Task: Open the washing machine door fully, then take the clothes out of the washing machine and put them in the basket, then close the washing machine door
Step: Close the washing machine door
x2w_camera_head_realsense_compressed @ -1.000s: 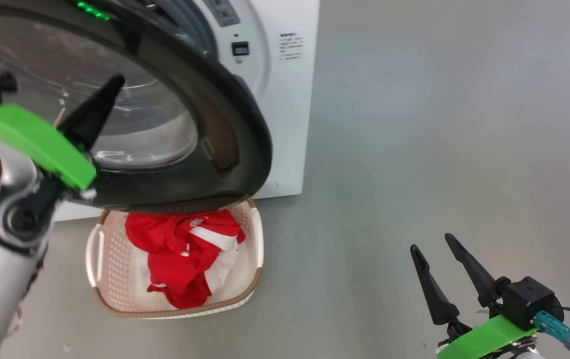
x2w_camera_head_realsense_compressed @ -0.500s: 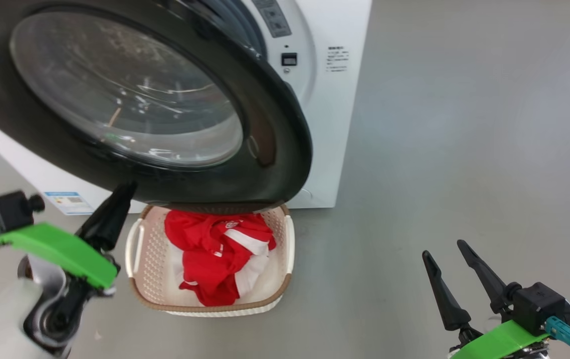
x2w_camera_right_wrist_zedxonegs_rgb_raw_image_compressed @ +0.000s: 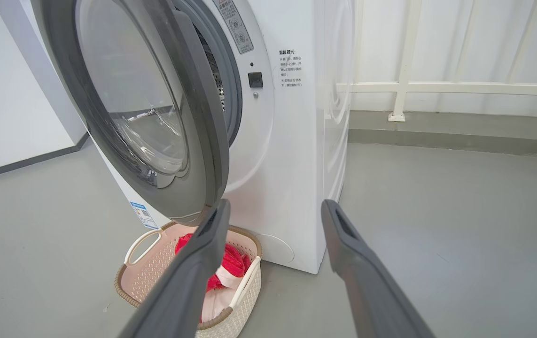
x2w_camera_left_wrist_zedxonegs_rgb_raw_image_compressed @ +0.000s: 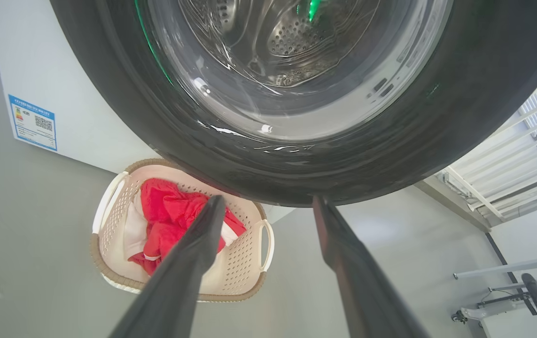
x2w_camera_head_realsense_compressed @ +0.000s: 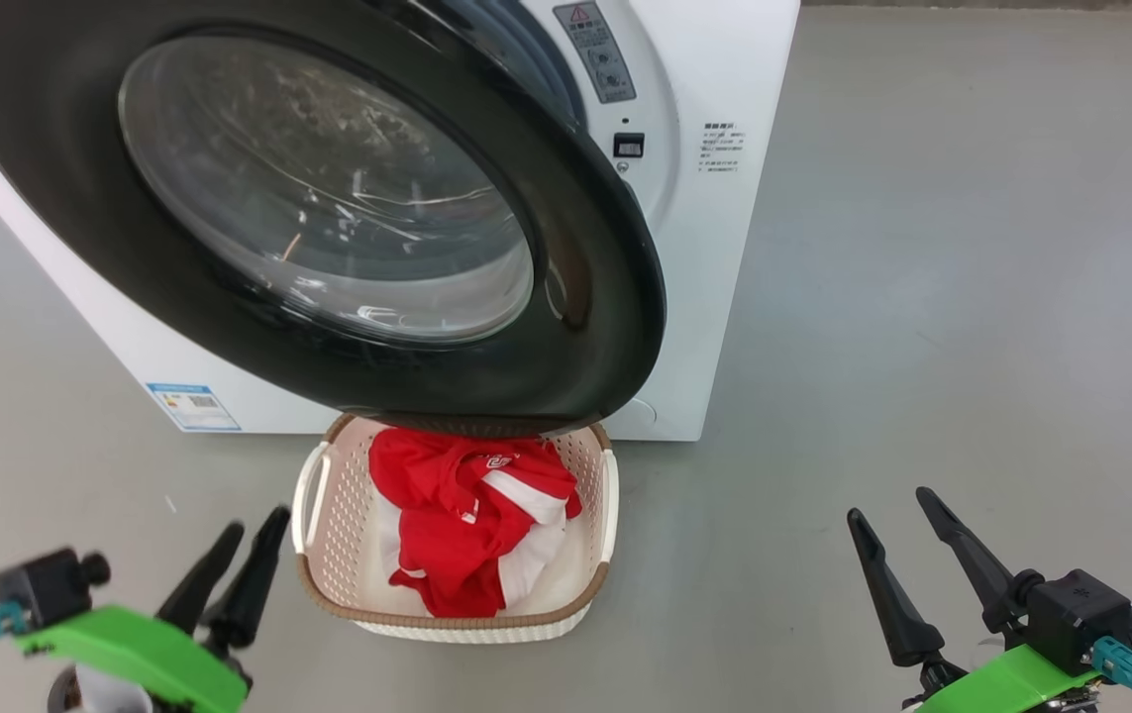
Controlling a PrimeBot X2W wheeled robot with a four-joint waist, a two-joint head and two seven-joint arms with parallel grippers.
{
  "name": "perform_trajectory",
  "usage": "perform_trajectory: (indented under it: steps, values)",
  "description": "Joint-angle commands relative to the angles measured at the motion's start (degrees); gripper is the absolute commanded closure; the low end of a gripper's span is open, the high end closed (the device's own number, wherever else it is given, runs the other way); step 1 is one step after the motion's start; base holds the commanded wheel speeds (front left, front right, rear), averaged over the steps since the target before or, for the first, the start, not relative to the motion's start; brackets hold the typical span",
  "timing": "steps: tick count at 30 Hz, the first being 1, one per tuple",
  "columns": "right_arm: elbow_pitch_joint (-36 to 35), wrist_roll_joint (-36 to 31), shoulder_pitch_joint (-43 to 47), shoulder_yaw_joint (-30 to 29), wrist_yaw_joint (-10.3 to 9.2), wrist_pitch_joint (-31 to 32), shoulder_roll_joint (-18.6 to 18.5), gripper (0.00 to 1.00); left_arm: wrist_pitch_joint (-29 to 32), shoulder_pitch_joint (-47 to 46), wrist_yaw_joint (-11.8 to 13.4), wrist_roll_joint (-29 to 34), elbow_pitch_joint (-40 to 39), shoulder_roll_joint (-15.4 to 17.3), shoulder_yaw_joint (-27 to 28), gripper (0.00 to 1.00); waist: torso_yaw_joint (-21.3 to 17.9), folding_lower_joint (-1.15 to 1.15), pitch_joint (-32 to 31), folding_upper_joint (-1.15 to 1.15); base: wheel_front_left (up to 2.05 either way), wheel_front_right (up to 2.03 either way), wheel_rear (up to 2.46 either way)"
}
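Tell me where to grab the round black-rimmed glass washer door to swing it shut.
Grip the round glass-bowled washing machine door on its wide glossy black rim at the free right edge. That edge stands off the white front-loading washing machine, leaving a gap behind it. Come from the right with the open right hand; the bulging glass gives no hold.

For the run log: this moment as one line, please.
washing machine door: ajar, not yet closed | clothes: in basket | left gripper: open, empty | right gripper: open, empty
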Motion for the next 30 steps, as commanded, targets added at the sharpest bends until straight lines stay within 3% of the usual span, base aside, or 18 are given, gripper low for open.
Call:
perform_trajectory:
  steps: [1,12,30]
  values:
    - [-1.3,0.2,0.3,1.0,0.35,-0.4,-1.3,0.0,-1.1,0.8,-0.4,1.3,0.3,1.7,3.6,0.0,-0.3,0.0,-0.4,0.0,0.0,0.0,0.0]
    - [-1.2,0.3,3.0,-0.3,0.35,-0.4,-1.4,0.0,-1.2,11.2,-0.4,16.1,2.2,-3.8,17.1,0.0,-2.5,0.0,-1.7,0.0,0.0,0.0,0.0]
    - [-1.5,0.3,4.5,-2.0,0.35,-0.4,-0.6,0.0,-1.2,24.4,-0.4,48.6,-6.8,-17.3,41.7,0.0,-9.6,0.0,-2.8,0.0,0.0,0.0,0.0]
